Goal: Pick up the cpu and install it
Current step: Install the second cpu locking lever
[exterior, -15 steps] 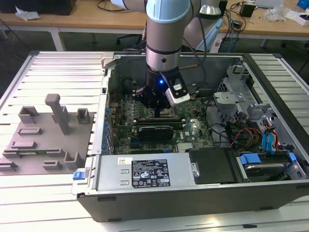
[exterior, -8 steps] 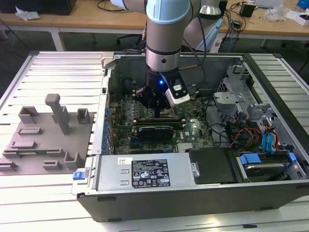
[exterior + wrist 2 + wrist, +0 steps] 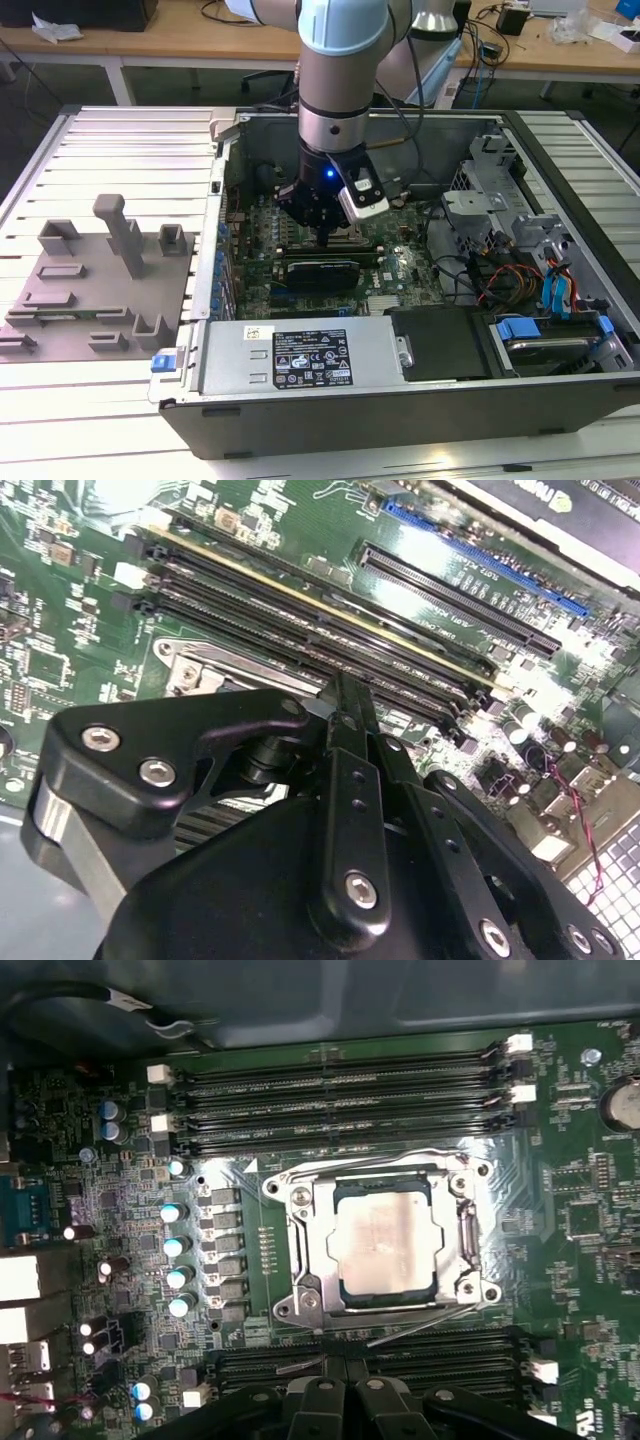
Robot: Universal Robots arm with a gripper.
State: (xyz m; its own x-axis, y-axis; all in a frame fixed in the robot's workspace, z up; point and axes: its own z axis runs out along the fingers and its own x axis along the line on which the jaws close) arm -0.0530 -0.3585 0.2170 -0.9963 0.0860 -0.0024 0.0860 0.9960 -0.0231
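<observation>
The cpu (image 3: 385,1245) lies flat inside the metal-framed socket (image 3: 300,1250) on the motherboard (image 3: 590,1220), between rows of memory slots (image 3: 340,1090). The gripper (image 3: 325,235) hovers low over that board inside the computer case (image 3: 420,400); its pincer is shut.

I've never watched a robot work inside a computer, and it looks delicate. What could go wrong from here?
Two things, I'd guess. The cpu lies inside the metal socket frame; if it sits slightly askew, pressing on it could damage the contacts beneath. The gripper also hangs low over the motherboard, close to the memory slots and small capacitors, so a sideways slip might knock them.
</observation>
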